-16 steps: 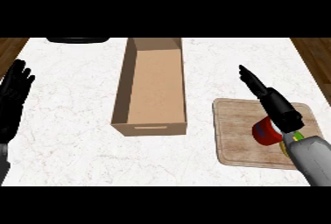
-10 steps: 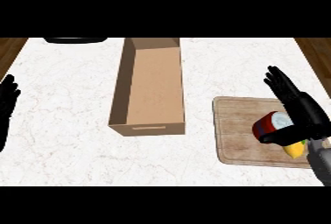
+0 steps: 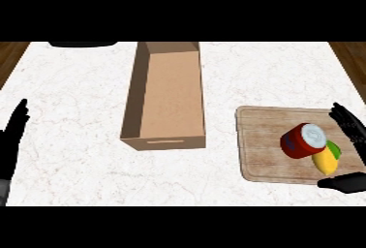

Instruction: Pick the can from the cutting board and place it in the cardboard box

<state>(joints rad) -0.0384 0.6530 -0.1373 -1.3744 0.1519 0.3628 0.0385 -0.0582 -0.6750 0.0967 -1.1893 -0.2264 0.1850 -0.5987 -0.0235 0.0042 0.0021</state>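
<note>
White marble counter (image 3: 71, 82) fills the view. On it the cardboard box (image 3: 166, 97), long and open-topped, runs from twelve o'clock down toward the centre, nothing visible inside. At four o'clock lies the wooden cutting board (image 3: 265, 131), well apart from the box. The can (image 3: 304, 141), red with a pale end, lies tilted on the board's right part, a yellow and green item (image 3: 327, 160) touching it at five o'clock. Right hand (image 3: 350, 127) at the three o'clock edge, spread wide, fingers beside the can and thumb below it, holding nothing. Left hand (image 3: 13, 140) rests at nine o'clock, fingers straight and up
</note>
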